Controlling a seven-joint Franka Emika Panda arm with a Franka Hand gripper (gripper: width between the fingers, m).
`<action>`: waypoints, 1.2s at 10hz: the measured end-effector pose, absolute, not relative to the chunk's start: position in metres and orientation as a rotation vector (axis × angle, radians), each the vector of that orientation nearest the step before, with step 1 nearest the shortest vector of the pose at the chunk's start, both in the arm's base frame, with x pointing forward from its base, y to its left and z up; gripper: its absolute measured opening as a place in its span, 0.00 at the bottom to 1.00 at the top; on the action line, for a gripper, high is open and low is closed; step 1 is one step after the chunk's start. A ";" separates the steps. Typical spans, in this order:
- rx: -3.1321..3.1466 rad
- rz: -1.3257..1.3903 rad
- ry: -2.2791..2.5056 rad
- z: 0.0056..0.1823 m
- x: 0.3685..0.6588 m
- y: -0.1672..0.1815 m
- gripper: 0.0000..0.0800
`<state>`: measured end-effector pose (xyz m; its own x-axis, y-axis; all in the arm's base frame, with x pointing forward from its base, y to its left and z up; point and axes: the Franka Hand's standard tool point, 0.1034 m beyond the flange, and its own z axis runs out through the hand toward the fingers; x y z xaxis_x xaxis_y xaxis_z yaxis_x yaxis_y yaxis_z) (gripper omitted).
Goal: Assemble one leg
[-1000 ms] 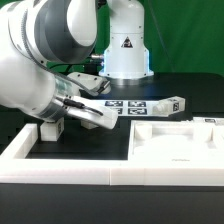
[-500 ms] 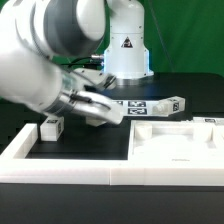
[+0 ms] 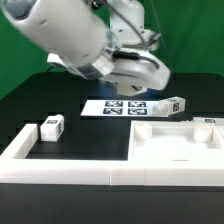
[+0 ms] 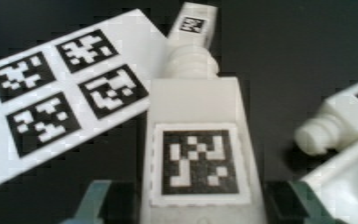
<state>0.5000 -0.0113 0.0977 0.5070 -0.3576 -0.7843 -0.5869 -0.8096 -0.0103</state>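
The hand (image 4: 185,200) is closed on the leg (image 4: 194,130), which is pinched between the dark fingers (image 4: 98,200) and held in the air above the bench (image 3: 60,100), its ribbed tip pointing away from the wrist. Beneath it the marker board (image 3: 125,106) is laid flat. A second leg (image 3: 52,126) is laid on the bench toward the exterior view's left. A third leg (image 3: 175,103) is set just beside the board's right end. The large white panel (image 3: 180,150) is laid nearest the exterior camera.

White leg (image 4: 194,105), black-and-white square tag (image 4: 195,160)
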 end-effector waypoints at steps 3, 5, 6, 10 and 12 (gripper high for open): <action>-2.563 1.017 0.791 0.092 0.515 -0.010 0.36; -2.659 0.826 0.807 0.103 0.524 0.008 0.36; -2.696 0.733 0.801 0.117 0.533 0.027 0.36; -2.782 0.338 0.861 0.135 0.556 0.062 0.36; -2.819 0.164 0.844 0.134 0.561 0.067 0.36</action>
<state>0.5614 0.0674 0.1339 0.8312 -0.5321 -0.1610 -0.5537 -0.8185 -0.1535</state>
